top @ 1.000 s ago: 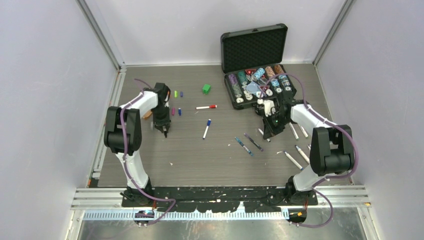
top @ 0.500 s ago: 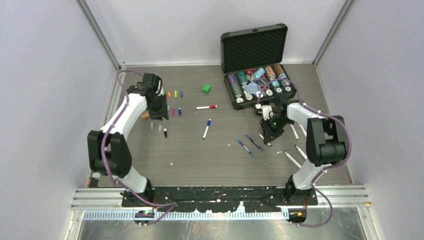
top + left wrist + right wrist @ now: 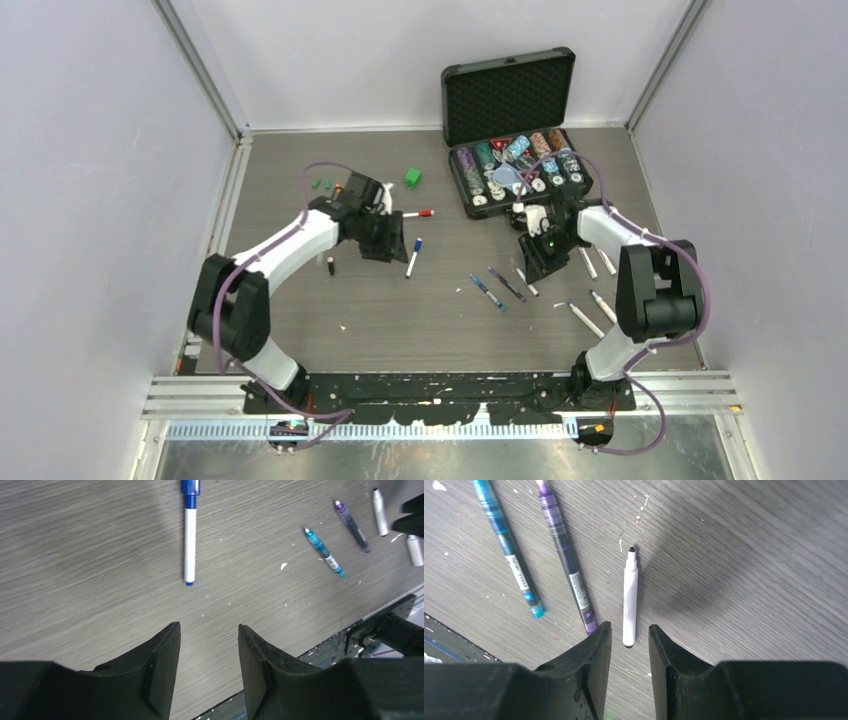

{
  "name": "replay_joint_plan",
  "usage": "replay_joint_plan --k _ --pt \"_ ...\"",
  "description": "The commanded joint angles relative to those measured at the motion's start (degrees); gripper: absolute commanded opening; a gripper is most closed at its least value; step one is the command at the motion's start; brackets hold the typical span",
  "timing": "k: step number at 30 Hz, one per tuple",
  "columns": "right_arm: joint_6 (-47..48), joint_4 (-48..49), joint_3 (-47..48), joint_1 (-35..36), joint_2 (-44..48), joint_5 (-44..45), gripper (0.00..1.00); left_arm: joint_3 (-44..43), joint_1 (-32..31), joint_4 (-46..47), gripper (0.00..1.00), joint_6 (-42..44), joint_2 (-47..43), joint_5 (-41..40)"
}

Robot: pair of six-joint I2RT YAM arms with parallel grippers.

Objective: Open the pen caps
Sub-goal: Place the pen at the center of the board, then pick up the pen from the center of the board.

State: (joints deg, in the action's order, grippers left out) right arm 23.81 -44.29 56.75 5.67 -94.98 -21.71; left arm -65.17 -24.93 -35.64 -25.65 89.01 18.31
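Observation:
My left gripper (image 3: 390, 248) (image 3: 207, 630) hangs open and empty over bare table, just left of a white pen (image 3: 412, 260) (image 3: 188, 540) whose blue cap (image 3: 190, 487) is on. A red-capped pen (image 3: 412, 214) lies behind it. Loose pen caps rest at the left: two green (image 3: 321, 183), one orange (image 3: 340, 188), one black (image 3: 330, 265). My right gripper (image 3: 533, 262) (image 3: 630, 627) is open above the rear end of an uncapped white pen (image 3: 630, 597) with a black tip. Teal (image 3: 508, 547) and purple (image 3: 566, 562) pens lie beside it.
An open black case (image 3: 515, 170) of poker chips stands at the back right. A green cube (image 3: 412, 177) sits behind the red-capped pen. Several more white pens (image 3: 590, 290) lie right of my right gripper. The table's near edge (image 3: 320, 650) shows in the left wrist view.
My left arm swung right from the loose caps toward the blue-capped pen, leaving a black cap on the table. My right gripper opened, and the white pen now lies free beneath it.

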Motion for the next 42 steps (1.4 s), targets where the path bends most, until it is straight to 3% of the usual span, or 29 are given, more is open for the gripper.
replay_joint_plan --k 1,3,9,15,24,28,34,39,42 --pt "0.21 -0.34 1.74 0.23 6.84 -1.77 0.39 -2.70 -4.86 4.72 0.49 -2.77 6.42 -6.18" --pt "0.47 -0.81 1.70 0.25 8.35 -3.51 0.40 -4.46 -6.86 4.49 0.53 -3.17 9.42 -10.59" --pt "0.80 -1.94 1.83 0.24 11.81 -8.17 0.40 -10.47 -9.73 2.07 0.51 -3.09 16.92 -17.86" --pt "-0.43 -2.08 1.96 0.29 16.07 -12.09 0.40 -16.44 -10.29 -0.88 0.34 -1.61 23.44 -20.12" --pt "-1.81 -1.72 2.09 0.26 19.93 -14.85 0.40 -21.02 -10.85 -6.01 0.19 -0.45 29.49 -22.28" --pt "-2.31 -1.77 2.75 0.30 20.97 -16.61 0.40 -20.32 -10.96 -6.00 0.02 -0.47 29.20 -22.31" --pt "-3.06 -1.36 4.16 1.73 22.20 -25.68 0.41 -13.83 -11.37 -1.00 0.00 -2.81 18.30 -20.43" --pt "-15.95 13.88 -0.68 8.24 21.33 -32.35 0.47 0.06 -11.37 18.61 0.00 -12.69 -0.79 -11.53" --pt "-26.10 23.81 -2.87 11.68 19.89 -35.87 0.51 11.00 -11.80 37.50 0.00 -22.76 -8.88 -7.36"
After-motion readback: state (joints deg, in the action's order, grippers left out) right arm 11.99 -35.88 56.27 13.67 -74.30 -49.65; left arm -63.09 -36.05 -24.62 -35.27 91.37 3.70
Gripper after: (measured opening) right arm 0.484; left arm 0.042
